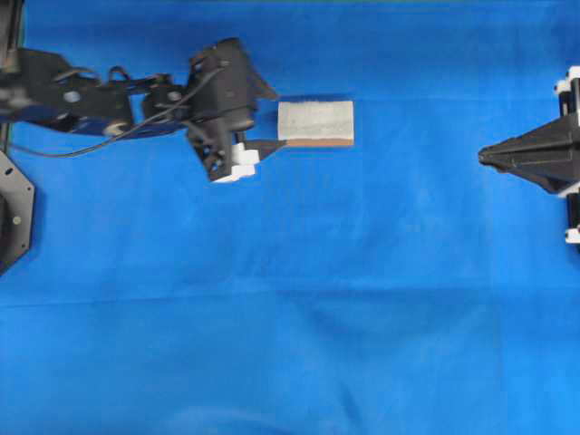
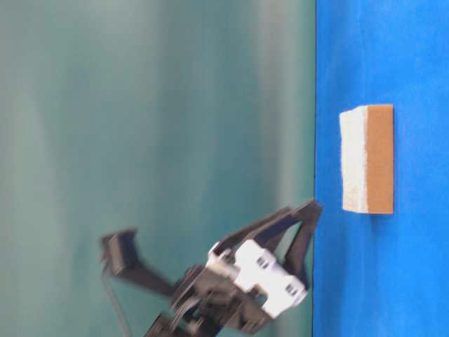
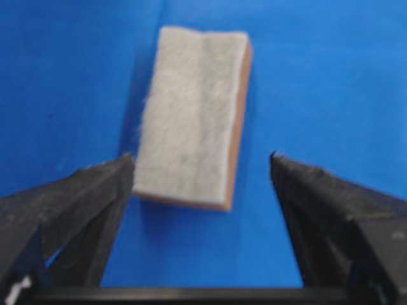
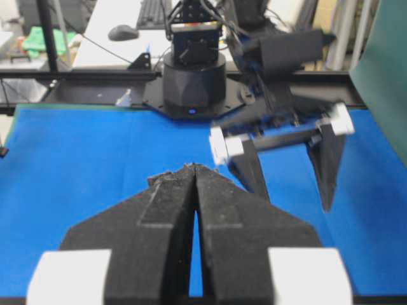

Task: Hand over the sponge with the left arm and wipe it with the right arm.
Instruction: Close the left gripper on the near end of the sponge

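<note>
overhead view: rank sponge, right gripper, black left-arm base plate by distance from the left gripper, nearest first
1. sponge, just right of the open left gripper, flat on the blue cloth.
2. right gripper, shut, far right edge.
3. black base plate, left edge, lower.

Blue cloth [image 1: 290, 317] over the table, teal backdrop [image 2: 140, 105], computer mouse [image 4: 123, 32] on a desk [image 4: 121, 47] behind

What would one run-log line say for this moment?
left hand: open, at sponge, not gripping | right hand: shut, empty, apart | sponge: flat on blue cloth
</note>
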Controlling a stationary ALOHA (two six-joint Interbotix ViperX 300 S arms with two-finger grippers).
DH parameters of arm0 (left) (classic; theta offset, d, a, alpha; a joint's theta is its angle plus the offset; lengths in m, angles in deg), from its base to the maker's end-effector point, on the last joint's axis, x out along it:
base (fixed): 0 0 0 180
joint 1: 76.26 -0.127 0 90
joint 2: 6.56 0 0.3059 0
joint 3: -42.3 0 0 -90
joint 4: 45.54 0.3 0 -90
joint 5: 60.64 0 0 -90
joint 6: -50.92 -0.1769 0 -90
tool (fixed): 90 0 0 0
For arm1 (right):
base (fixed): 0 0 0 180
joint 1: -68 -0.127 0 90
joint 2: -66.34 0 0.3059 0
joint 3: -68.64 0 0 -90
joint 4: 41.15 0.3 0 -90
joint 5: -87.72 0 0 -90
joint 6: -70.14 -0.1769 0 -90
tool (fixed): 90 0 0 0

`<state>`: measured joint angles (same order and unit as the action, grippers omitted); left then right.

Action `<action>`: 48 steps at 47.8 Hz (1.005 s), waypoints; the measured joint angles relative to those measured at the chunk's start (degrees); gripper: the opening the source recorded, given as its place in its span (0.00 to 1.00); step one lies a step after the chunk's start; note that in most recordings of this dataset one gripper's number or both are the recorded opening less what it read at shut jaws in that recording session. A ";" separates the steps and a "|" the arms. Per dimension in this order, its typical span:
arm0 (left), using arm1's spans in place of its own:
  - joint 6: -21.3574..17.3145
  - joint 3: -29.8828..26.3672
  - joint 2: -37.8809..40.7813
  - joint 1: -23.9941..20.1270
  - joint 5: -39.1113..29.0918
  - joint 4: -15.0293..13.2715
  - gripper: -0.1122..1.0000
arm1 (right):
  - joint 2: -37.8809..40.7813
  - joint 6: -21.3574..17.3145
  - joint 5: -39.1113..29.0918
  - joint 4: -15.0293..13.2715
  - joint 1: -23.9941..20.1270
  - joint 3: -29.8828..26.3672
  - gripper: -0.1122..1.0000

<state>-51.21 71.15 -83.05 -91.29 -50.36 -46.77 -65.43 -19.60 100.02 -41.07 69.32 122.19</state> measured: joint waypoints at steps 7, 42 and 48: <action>-1.67 -3.69 5.98 -1.49 -1.05 0.09 0.94 | 0.18 -0.09 0.00 0.00 0.00 0.00 0.10; -2.29 -10.37 16.35 -2.64 -4.13 0.00 0.88 | 0.44 0.00 -0.62 0.00 0.00 0.00 0.10; -2.29 -11.07 16.44 -2.81 -7.38 0.00 0.62 | 0.44 0.00 -0.62 0.00 0.00 0.00 0.10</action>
<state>-53.49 60.08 -66.61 -94.11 -57.74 -46.77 -64.99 -19.60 99.40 -41.07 69.32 122.19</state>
